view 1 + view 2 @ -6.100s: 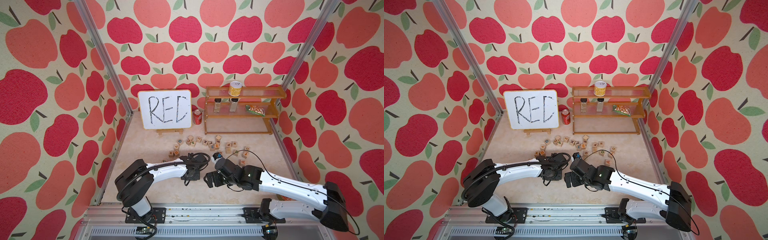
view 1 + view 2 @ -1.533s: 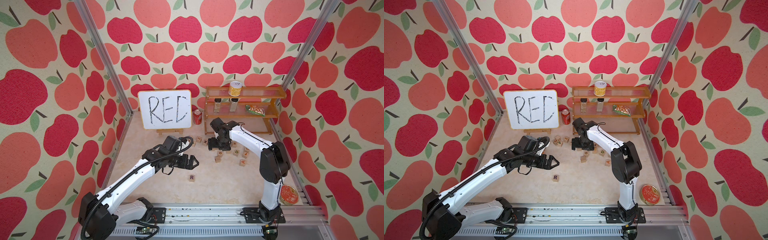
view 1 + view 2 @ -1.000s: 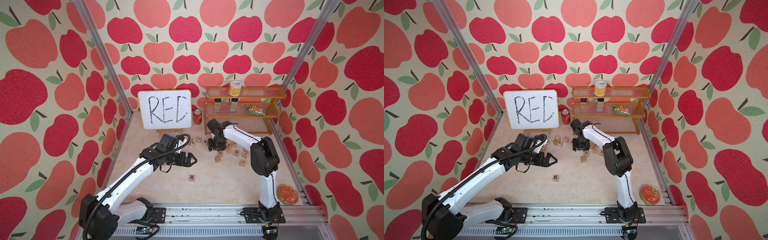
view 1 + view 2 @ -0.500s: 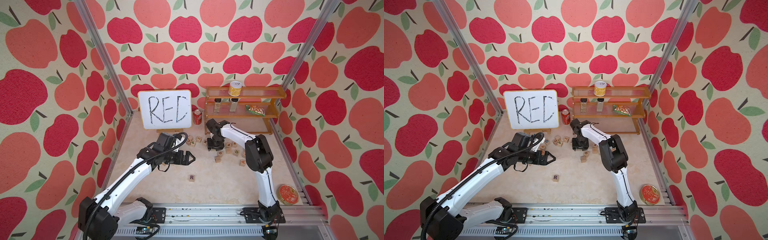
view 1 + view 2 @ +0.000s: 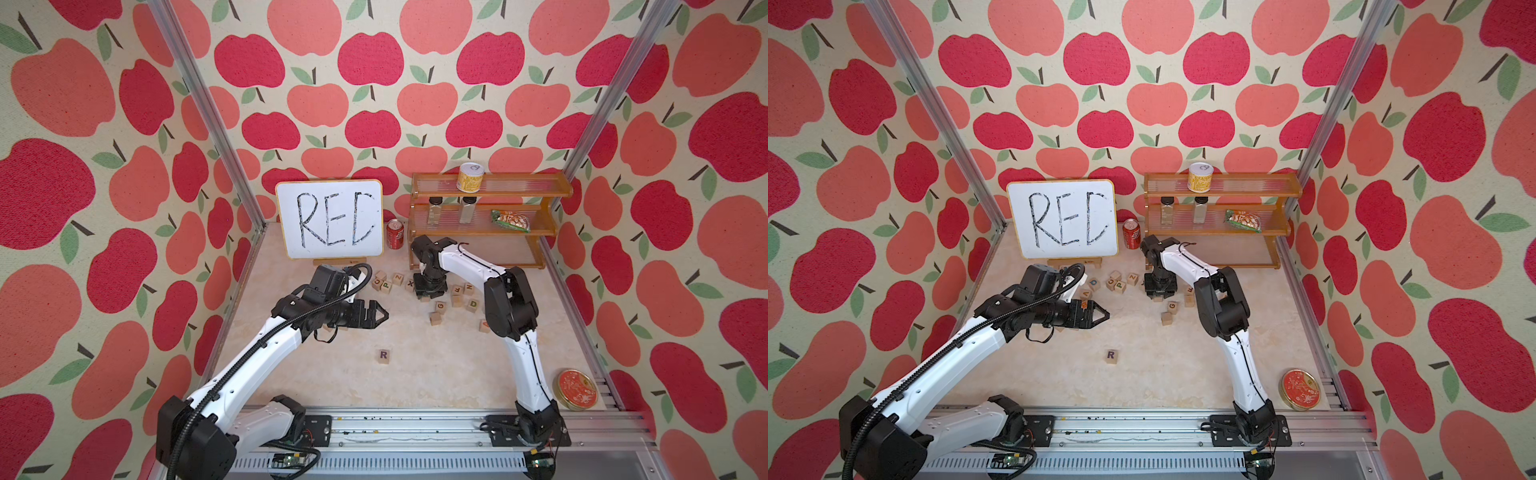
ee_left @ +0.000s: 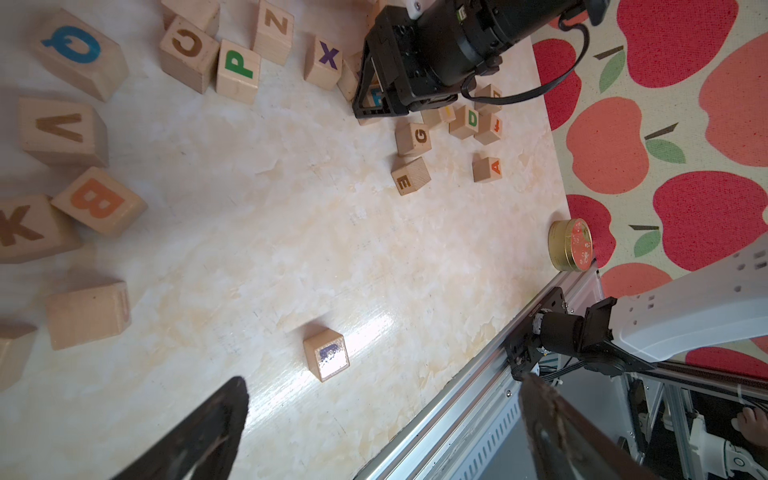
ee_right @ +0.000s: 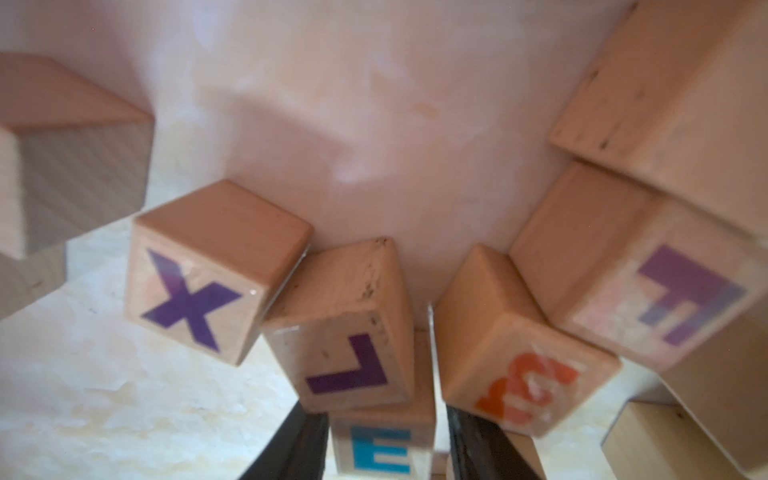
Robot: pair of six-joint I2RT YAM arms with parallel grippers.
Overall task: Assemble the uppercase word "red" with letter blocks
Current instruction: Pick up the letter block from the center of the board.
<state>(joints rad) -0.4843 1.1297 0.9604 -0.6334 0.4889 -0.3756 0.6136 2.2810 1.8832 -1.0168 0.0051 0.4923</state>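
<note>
At the far middle of the table [image 5: 415, 382], among scattered cubes, the right gripper [image 5: 430, 291] points down over the blue E block [image 7: 381, 455]. Its fingers [image 7: 305, 440] stand on either side of that cube, very close to its faces, but I cannot tell whether they press it. The green D block [image 5: 472, 304] lies to the right in the same cluster. The purple R block [image 5: 384, 355] sits alone nearer the front, well apart. The left gripper [image 5: 380, 319] hovers left of centre, fingers spread wide, empty.
</note>
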